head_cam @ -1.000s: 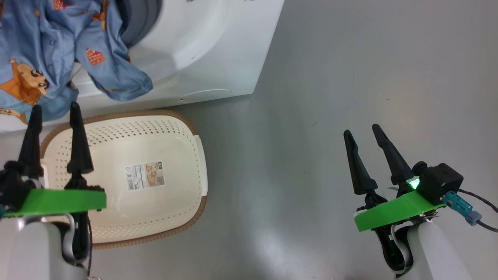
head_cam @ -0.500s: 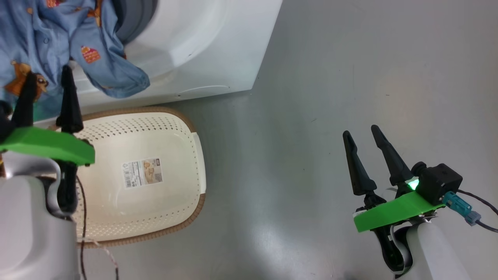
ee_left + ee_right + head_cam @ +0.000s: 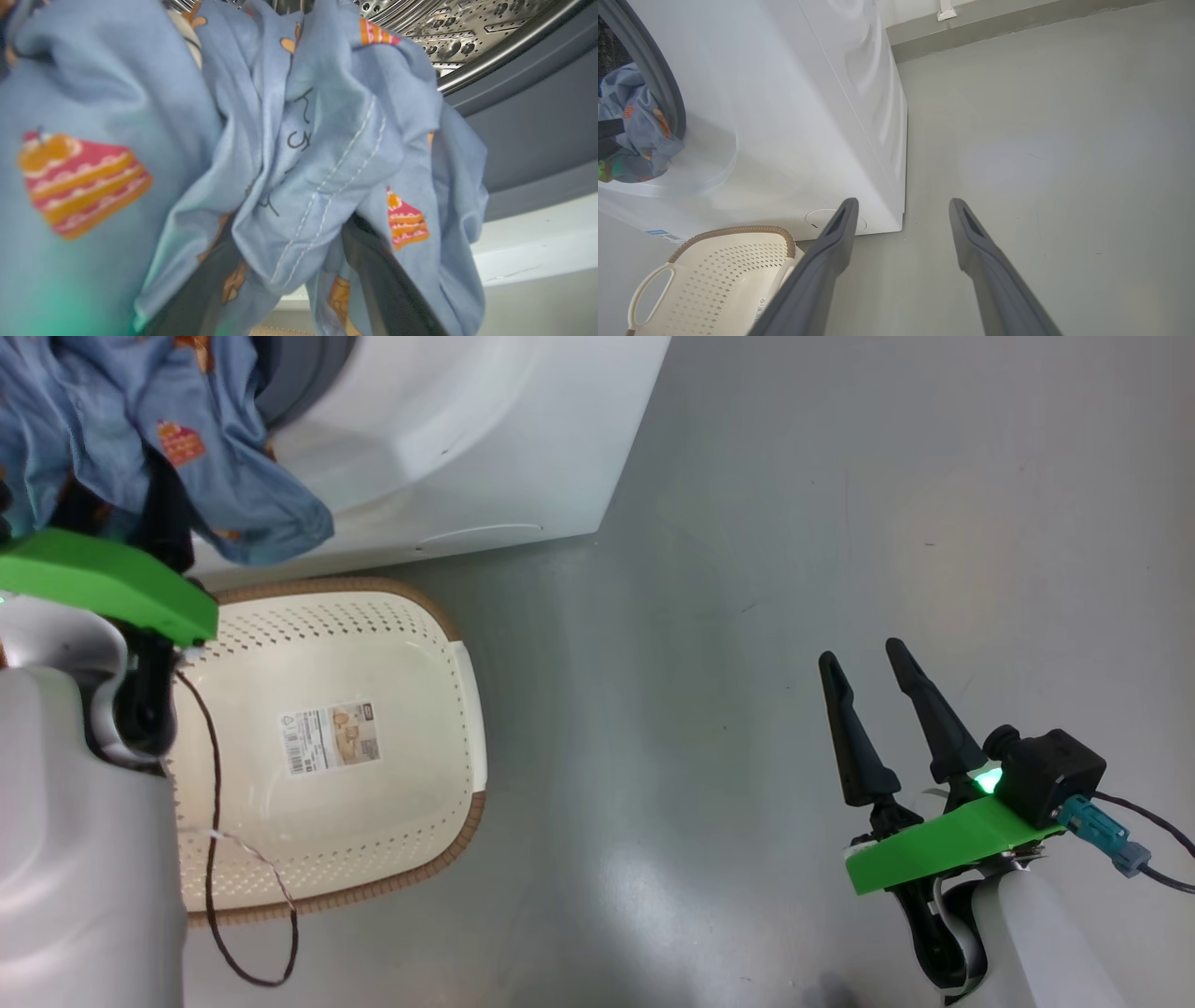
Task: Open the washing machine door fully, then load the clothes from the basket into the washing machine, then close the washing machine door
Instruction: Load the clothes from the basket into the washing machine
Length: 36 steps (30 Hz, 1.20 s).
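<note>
The light blue clothes (image 3: 215,495) hang out of the washing machine (image 3: 467,448) opening, over its white front. My left gripper (image 3: 117,499) reaches into that hanging fabric, its fingers partly buried. In the left wrist view a bunched fold of the clothes (image 3: 317,140) lies between the spread fingers of the left gripper (image 3: 294,228), below the steel drum (image 3: 467,37). The cream basket (image 3: 420,644) stands on the floor in front of the machine with nothing but a label sticker inside. My right gripper (image 3: 861,653) hovers open over bare floor at the lower right. The washing machine door is out of view.
Grey floor (image 3: 794,523) stretches to the right of the machine. A thin brown cable (image 3: 224,896) loops from my left forearm over the basket's near rim. The round service flap (image 3: 476,534) sits low on the machine's front. A wall skirting (image 3: 1017,32) runs behind.
My left gripper has travelled forward from above the basket into the clothes hanging from the machine, and its fingers are now among the fabric. The right arm has stayed put.
</note>
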### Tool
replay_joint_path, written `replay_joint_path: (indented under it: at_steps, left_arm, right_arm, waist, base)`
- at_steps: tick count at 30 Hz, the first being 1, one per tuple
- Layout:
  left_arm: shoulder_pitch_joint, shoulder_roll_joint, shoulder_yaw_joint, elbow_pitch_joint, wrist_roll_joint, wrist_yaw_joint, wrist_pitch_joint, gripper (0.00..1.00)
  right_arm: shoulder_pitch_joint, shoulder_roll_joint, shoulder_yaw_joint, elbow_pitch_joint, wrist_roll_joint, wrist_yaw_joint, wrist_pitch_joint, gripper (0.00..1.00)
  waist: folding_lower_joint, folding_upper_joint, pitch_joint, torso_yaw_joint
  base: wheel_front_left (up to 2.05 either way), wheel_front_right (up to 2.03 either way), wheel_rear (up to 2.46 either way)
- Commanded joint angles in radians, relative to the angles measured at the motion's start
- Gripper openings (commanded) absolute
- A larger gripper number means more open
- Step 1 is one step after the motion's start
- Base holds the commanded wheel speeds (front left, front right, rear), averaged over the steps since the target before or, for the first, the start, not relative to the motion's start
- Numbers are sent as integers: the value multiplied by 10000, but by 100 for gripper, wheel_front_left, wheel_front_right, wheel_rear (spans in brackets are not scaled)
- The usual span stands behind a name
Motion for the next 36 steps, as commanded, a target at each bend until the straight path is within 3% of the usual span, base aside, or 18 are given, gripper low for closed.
replay_joint_path:
  at_steps: [1, 19, 36]
  left_arm:
    - [-220, 414, 146, -114, 23, 11, -73, 0]
    - [-2546, 1003, -834, 641, 442, -356, -2168, 0]
    - [-5052, 1758, -1866, 2747, 501, -432, -2760, 0]
  right_arm:
    - [58, 19, 286, -162, 103, 16, -74, 100]
    - [113, 19, 119, -143, 54, 16, -74, 100]
    - [235, 19, 174, -369, -84, 16, -74, 100]
  waist:
    - [0, 0, 37, -18]
    - [0, 0, 250, 262]
    - [0, 0, 1363, 125]
  base:
    - [0, 0, 0]
    - [0, 0, 0]
    - [0, 0, 0]
